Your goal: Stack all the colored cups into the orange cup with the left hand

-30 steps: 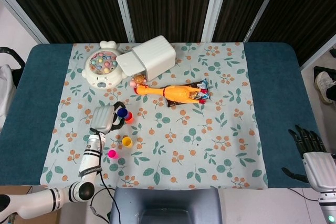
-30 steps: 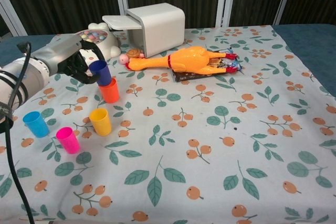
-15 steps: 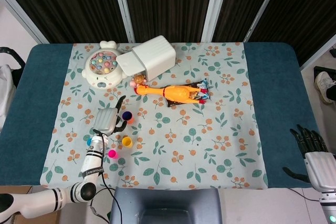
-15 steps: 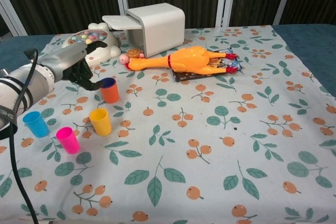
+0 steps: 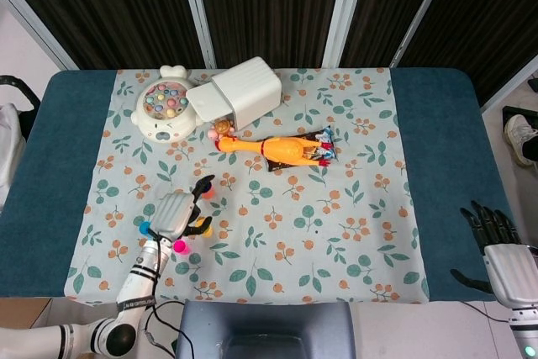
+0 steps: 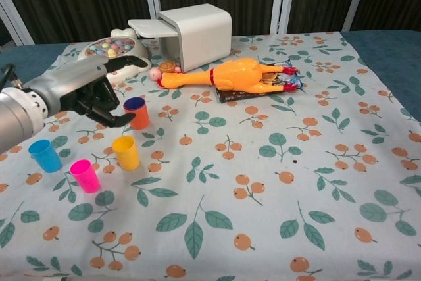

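Chest view showed the left hand (image 6: pixel 85 93) empty, fingers (image 6: pixel 117 120) spread, beside the orange cup (image 6: pixel 137 116) holding a blue cup (image 6: pixel 134 104).

bright, even, diffuse light from overhead in both views. only soft, short shadows under the white plastic box (image 6: pixel 195 34) and the yellow rubber chicken (image 6: pixel 231 74). mild sheen on the grey metal left hand (image 6: pixel 89 93), no hard glare on the floral tablecloth (image 6: pixel 276 189). dark ribbed panels (image 5: pixel 269 6) behind nearly black, little detail. sharp across the table in the head view; slight softness at the near edge of the chest view. some wide-angle stretch toward the corners.
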`<state>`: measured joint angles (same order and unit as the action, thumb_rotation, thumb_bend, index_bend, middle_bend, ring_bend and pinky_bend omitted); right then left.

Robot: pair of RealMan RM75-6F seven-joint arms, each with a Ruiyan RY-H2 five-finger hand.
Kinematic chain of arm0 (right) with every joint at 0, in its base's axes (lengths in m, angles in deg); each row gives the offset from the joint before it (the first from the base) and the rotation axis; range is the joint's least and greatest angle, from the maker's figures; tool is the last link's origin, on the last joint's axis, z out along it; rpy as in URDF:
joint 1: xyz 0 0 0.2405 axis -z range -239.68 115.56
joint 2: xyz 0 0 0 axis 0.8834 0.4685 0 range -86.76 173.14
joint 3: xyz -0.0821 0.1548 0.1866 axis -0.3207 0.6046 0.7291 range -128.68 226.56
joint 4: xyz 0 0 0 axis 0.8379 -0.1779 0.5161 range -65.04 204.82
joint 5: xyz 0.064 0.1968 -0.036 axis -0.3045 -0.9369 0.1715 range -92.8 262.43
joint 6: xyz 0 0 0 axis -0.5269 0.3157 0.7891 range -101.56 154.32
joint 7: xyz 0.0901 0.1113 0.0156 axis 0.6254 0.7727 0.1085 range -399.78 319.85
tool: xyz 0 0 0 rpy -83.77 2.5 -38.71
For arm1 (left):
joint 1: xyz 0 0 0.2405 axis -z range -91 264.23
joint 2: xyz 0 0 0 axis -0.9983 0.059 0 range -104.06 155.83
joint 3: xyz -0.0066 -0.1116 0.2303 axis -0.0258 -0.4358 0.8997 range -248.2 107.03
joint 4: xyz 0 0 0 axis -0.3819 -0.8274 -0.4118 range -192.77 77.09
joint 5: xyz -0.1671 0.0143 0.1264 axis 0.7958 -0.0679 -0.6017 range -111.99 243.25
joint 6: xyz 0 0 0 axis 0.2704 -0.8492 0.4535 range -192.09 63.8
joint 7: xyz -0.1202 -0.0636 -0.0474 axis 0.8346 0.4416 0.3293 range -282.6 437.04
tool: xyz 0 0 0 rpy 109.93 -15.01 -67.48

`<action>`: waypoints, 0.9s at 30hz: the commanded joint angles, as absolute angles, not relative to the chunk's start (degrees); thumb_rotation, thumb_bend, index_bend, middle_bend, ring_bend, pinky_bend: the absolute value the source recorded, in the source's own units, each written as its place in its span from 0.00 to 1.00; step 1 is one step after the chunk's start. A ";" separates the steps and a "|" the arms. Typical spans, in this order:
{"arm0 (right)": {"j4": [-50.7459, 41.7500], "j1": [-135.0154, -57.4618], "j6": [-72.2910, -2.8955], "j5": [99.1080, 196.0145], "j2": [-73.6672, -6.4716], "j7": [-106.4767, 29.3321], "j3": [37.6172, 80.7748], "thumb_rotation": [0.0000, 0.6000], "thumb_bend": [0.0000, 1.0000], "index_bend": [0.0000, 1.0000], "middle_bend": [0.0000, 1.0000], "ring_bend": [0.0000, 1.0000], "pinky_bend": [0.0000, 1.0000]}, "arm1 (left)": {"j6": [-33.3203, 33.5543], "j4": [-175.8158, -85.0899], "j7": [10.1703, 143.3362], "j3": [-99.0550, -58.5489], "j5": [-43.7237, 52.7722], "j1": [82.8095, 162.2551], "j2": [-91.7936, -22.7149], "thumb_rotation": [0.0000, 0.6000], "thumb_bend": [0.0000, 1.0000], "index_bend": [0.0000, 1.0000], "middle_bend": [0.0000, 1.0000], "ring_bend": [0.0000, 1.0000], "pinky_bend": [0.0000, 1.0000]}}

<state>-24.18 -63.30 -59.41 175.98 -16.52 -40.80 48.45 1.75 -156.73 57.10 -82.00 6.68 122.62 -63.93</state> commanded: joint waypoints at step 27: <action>-24.04 -63.59 -59.38 177.13 -15.97 -38.84 47.97 1.00 0.20 0.00 0.00 0.00 0.00 | 4.61 -152.40 45.35 -76.57 8.36 121.67 -68.99 1.00 0.35 0.31 1.00 1.00 1.00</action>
<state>-24.04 -63.59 -59.37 177.13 -15.97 -38.84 47.97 4.41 -152.62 45.49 -76.71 8.48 121.84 -69.01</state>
